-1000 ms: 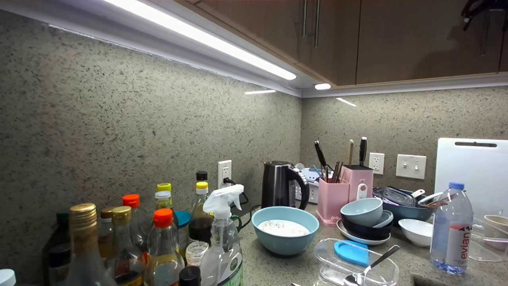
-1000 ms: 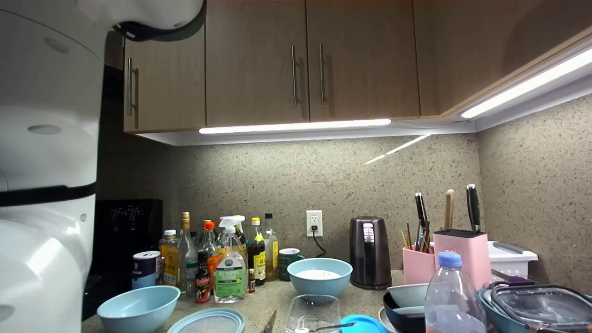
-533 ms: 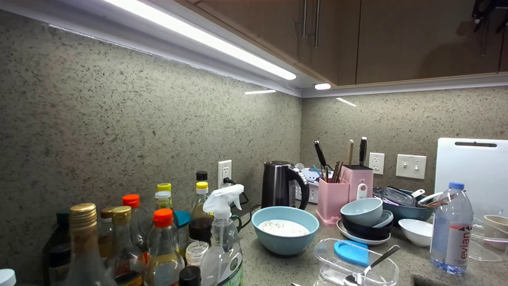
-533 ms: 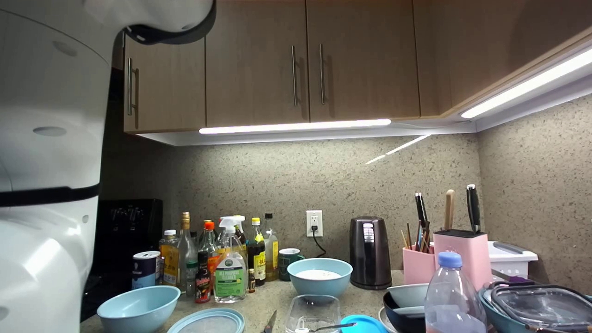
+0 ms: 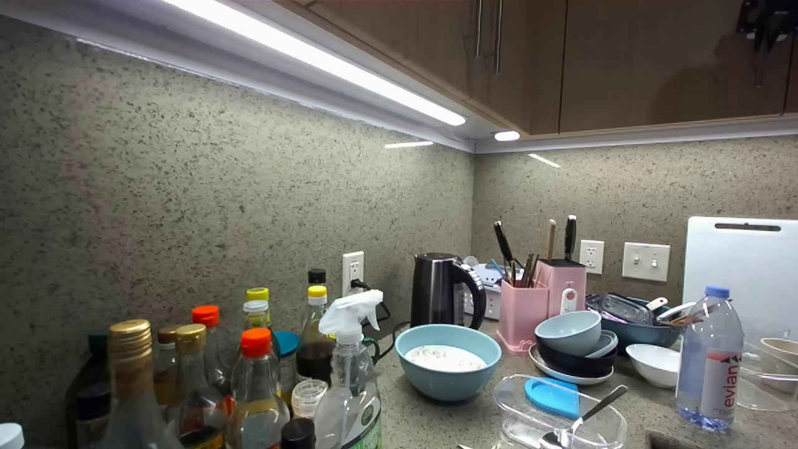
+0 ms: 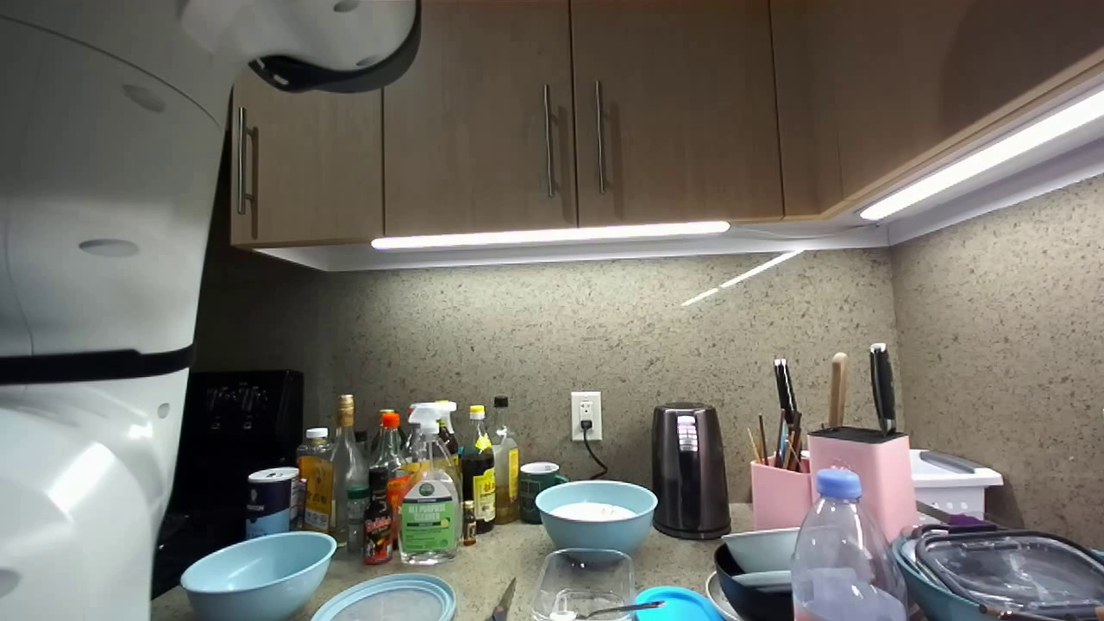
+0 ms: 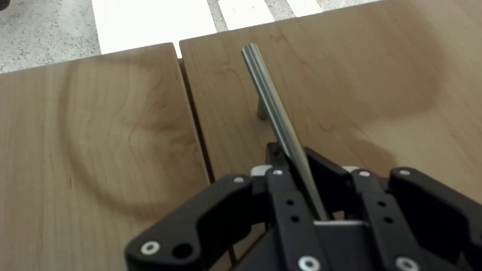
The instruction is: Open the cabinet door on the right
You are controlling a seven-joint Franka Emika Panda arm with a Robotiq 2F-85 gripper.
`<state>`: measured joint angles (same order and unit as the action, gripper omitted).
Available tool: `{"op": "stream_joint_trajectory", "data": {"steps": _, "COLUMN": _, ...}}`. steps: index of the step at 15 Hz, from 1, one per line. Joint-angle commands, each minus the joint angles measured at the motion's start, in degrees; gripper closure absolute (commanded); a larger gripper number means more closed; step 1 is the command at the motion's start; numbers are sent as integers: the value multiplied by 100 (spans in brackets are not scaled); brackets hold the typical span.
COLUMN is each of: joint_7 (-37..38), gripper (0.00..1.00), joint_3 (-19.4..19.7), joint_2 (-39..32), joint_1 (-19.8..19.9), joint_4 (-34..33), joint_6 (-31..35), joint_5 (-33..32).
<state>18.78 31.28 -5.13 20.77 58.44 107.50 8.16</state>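
The cabinet door (image 5: pixel 642 68) is a flat brown wood-grain panel, and it lies closed against its cabinet in an exterior view. It also shows in part at the upper right of an exterior view, as a shaded door panel (image 6: pixel 966 112). In the wrist view the door (image 7: pixel 339 67) fills the right side, with a thin metal bar handle (image 7: pixel 269 94) near its edge. My gripper (image 7: pixel 293 152) is shut on this handle, the bar running between both fingers. At the top right of an exterior view, the dark gripper (image 5: pixel 765 28) partly covers the handle.
Across a narrow gap lies a neighbouring panel (image 7: pixel 113 150). Brown doors (image 6: pixel 483 112) with paired handles hang on the adjoining wall. My white arm (image 6: pixel 95 259) stands at one side. Below are a water bottle (image 5: pixel 711 362), bowls (image 5: pixel 567 333), a kettle (image 5: pixel 436 290) and a knife block (image 5: pixel 561 287).
The gripper has shifted right in an exterior view, and its fingers have come together around the handle. The arm has moved slightly right and its upper part a little lower. The door has not moved.
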Motion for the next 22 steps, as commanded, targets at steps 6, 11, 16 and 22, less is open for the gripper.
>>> {"op": "stream_joint_trajectory", "data": {"steps": 6, "joint_7": -560, "gripper": 96, "joint_3": -230, "joint_2": 884, "joint_1": -307, "joint_4": 311, "joint_6": -596, "joint_5": -250}}
{"op": "stream_joint_trajectory", "data": {"steps": 11, "joint_7": -723, "gripper": 96, "joint_3": -539, "joint_2": 1310, "joint_1": -567, "joint_4": 554, "joint_6": -1004, "joint_5": -696}}
{"op": "stream_joint_trajectory", "data": {"steps": 16, "joint_7": -1019, "gripper": 96, "joint_3": -1063, "joint_2": 1956, "joint_1": -833, "joint_4": 1199, "joint_6": -1134, "joint_5": -1411}}
{"op": "stream_joint_trajectory", "data": {"steps": 22, "joint_7": -857, "gripper": 85, "joint_3": -773, "joint_2": 1303, "joint_1": -602, "joint_4": 932, "joint_6": -776, "joint_5": -1301}}
